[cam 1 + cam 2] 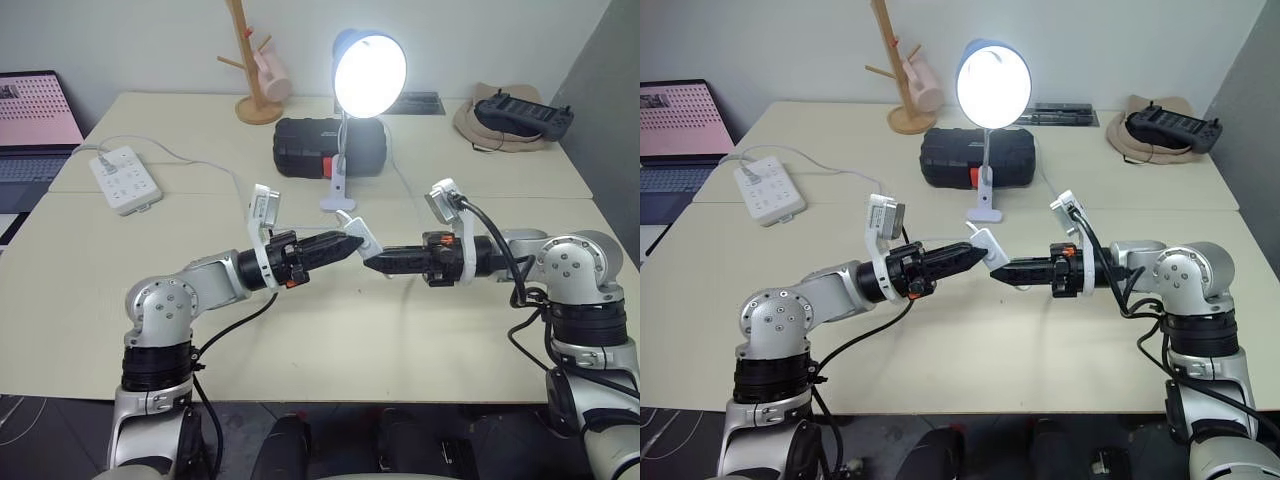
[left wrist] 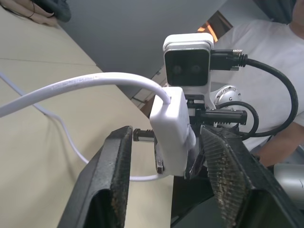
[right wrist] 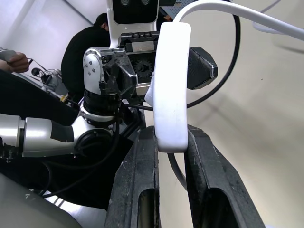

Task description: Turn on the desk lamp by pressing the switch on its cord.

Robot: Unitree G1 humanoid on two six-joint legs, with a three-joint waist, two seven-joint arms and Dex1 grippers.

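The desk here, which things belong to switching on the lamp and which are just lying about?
Job:
desk lamp, lit
switch
cord
left gripper
right gripper

Lying about:
power strip
black case
wooden rack
laptop
hat

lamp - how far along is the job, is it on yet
Done: the desk lamp is lit, its bulb glowing bright. In hand: the right gripper is shut on the switch, holding it up off the table on its cord. The left gripper stands open around the switch, not squeezing it. Left: apparently only to let the switch go and draw both arms back.
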